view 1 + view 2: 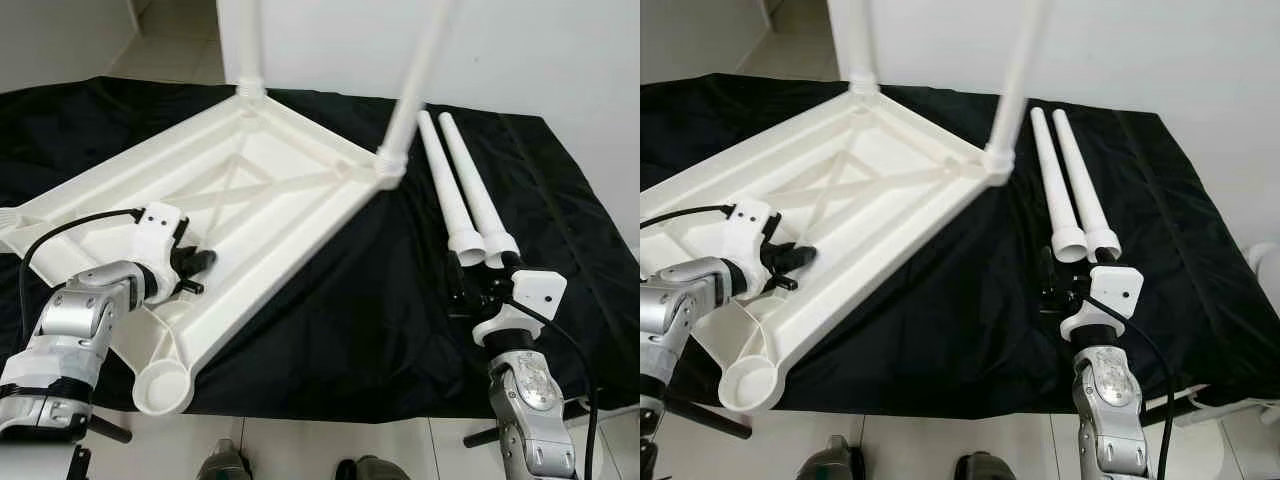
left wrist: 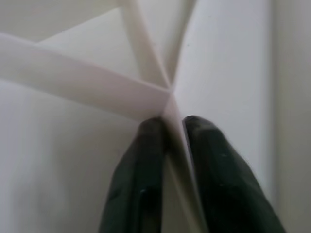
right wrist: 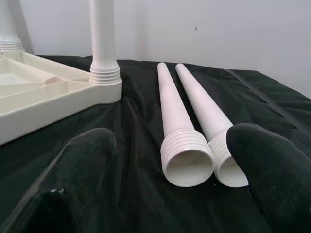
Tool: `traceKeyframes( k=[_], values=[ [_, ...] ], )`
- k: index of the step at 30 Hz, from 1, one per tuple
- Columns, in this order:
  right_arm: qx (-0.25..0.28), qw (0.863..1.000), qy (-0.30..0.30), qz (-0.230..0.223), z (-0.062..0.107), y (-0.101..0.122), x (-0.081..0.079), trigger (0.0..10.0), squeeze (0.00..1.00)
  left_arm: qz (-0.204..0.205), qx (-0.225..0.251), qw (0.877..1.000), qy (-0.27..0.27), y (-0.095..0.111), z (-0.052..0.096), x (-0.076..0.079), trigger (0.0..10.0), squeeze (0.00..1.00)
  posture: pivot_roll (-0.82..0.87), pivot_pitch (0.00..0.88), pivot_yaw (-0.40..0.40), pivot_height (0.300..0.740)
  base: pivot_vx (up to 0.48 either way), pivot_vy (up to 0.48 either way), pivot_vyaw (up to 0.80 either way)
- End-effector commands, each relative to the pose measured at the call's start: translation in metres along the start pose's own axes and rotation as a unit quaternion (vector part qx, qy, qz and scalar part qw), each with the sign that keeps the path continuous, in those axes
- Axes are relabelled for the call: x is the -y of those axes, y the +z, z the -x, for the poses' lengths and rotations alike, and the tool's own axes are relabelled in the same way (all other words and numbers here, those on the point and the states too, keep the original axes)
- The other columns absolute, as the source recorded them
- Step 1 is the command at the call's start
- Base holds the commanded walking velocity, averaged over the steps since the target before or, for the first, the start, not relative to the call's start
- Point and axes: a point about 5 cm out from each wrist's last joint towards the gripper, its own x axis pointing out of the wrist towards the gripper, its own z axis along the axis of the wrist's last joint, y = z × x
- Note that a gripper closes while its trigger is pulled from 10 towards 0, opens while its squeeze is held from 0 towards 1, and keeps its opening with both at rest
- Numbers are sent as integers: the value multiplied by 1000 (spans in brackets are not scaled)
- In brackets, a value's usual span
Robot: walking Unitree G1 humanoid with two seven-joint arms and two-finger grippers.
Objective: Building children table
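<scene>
A white plastic table top (image 1: 300,160) lies upside down on a black cloth. Two white legs (image 1: 252,50) (image 1: 415,80) stand screwed into its far corners. The near corner socket (image 1: 165,385) holds nothing. My left gripper (image 1: 198,272) reaches over the near rim and is shut on a thin inner rib (image 2: 167,99), one finger on each side of it. Two loose legs (image 3: 177,121) (image 3: 204,114) lie side by side to the right, threaded ends towards me. My right gripper (image 1: 1068,285) hovers just short of those ends, open, its fingers (image 3: 82,165) spread wide.
The black cloth (image 1: 350,320) covers the whole work surface, with bare room between the table top and the loose legs. A white wall (image 1: 540,50) rises behind. Pale floor (image 1: 330,450) begins at the cloth's near edge, and my feet (image 1: 225,465) stand there.
</scene>
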Motion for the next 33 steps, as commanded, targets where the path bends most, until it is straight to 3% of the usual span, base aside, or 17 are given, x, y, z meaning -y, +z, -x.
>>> traceKeyframes(
  k=[1,3,7,8,9,10,11,12,13,14,15,18,19,22,23,28,33],
  values=[
    [-4,1000,-5,5,1,0,2,10000,0,22,-29,986,160,-14,4,-21,0,0,58,87,-47,740,0,0,0],
    [-5,1000,-5,6,2,0,2,10000,0,31,-27,981,192,-14,6,-24,0,0,56,89,-47,740,0,0,0],
    [-6,1000,-5,6,2,0,3,10000,0,24,-21,983,182,-11,4,-18,0,0,56,89,-47,740,0,0,0],
    [-6,1000,-5,7,2,0,3,10000,0,5,-11,988,151,-9,2,-9,4235,0,56,89,-47,740,0,0,0],
    [-6,1000,-5,8,2,0,3,10000,0,-8,-4,992,129,-7,1,-4,4235,0,56,89,-47,740,0,0,0],
    [-6,1000,-6,9,2,0,3,10000,0,-19,6,996,89,-6,0,5,10000,0,57,89,-46,740,0,0,0],
    [-6,1000,-6,9,2,0,3,10000,0,-28,20,998,48,-4,0,14,10000,125,57,89,-46,740,0,0,0],
    [-6,1000,-6,9,2,0,3,10000,0,-28,20,998,48,-4,0,14,10000,125,57,89,-46,740,0,0,0],
    [-6,1000,-6,10,2,0,3,10000,0,-34,34,999,11,-2,0,22,10000,733,56,89,-45,740,0,0,0],
    [-6,1000,-6,10,2,0,3,10000,0,-28,43,998,-25,-2,2,28,10000,1000,56,89,-45,740,0,0,0],
    [-6,1000,-5,10,2,-1,3,10000,0,-33,49,996,-66,-2,4,35,10000,1000,56,88,-44,740,0,0,0],
    [-6,1000,-5,11,2,-1,3,10000,0,-35,52,994,-91,-3,6,40,10000,1000,55,88,-44,740,0,0,0],
    [-7,1000,-6,11,2,-1,3,10000,0,-87,62,982,-158,-3,14,51,10000,1000,56,88,-44,740,0,0,0],
    [-7,1000,-6,11,2,-1,3,10000,0,-106,69,976,-176,-3,17,54,10000,1000,56,86,-43,740,0,0,0],
    [-7,1000,-6,10,3,-2,3,10000,0,-106,74,974,-185,-1,20,52,10000,0,57,87,-43,740,0,0,0],
    [-8,1000,-5,8,2,-2,2,10000,0,-107,94,971,-191,8,24,43,10000,0,60,85,-47,740,0,0,0],
    [-8,1000,-2,7,0,-3,0,10000,0,-109,136,971,-165,26,28,23,10000,0,68,74,-51,740,0,0,0]
  ],
)
